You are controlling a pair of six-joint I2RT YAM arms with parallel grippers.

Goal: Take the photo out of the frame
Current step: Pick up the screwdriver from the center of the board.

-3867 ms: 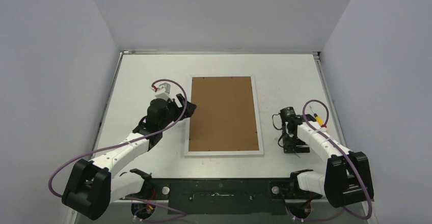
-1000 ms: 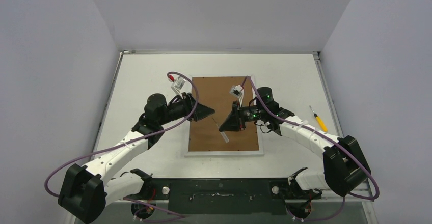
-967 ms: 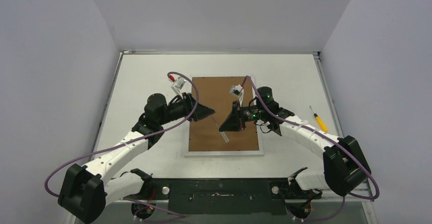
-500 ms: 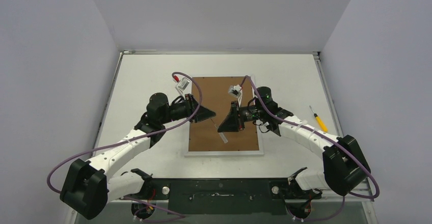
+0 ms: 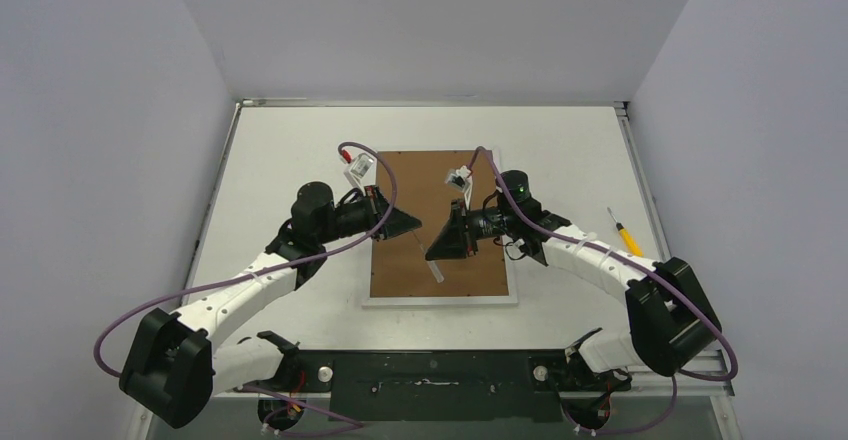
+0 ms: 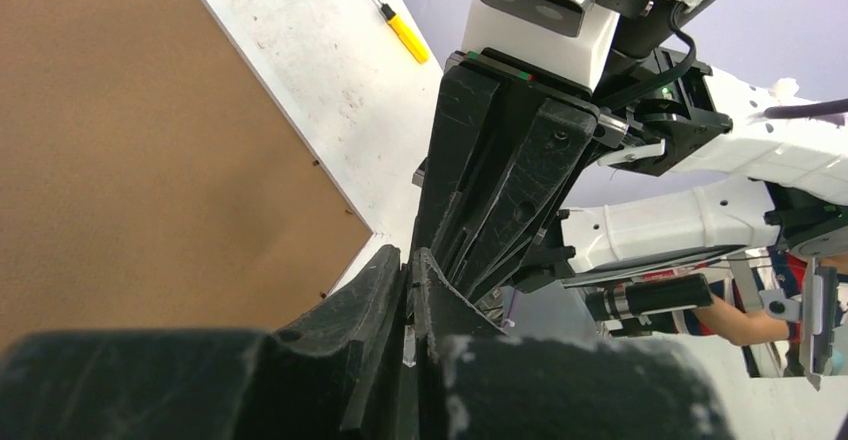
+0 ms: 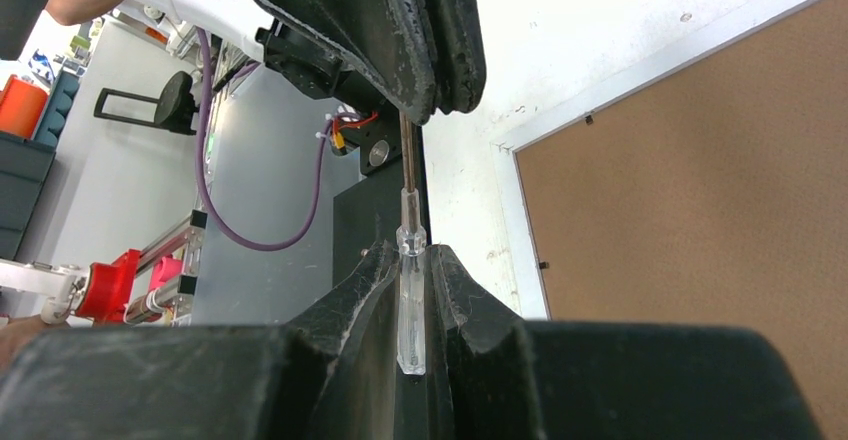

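Right wrist: right gripper clamps clear-handled screwdriver; left gripper pinches its steel shaft.

The clear-handled screwdriver has its shaft end hidden behind the left hand.

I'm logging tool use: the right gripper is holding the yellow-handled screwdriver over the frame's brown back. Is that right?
Not the yellow one. The right gripper holds a clear-handled screwdriver over the frame's brown back, as the right wrist view shows. The yellow-handled screwdriver lies on the table to the frame's right.
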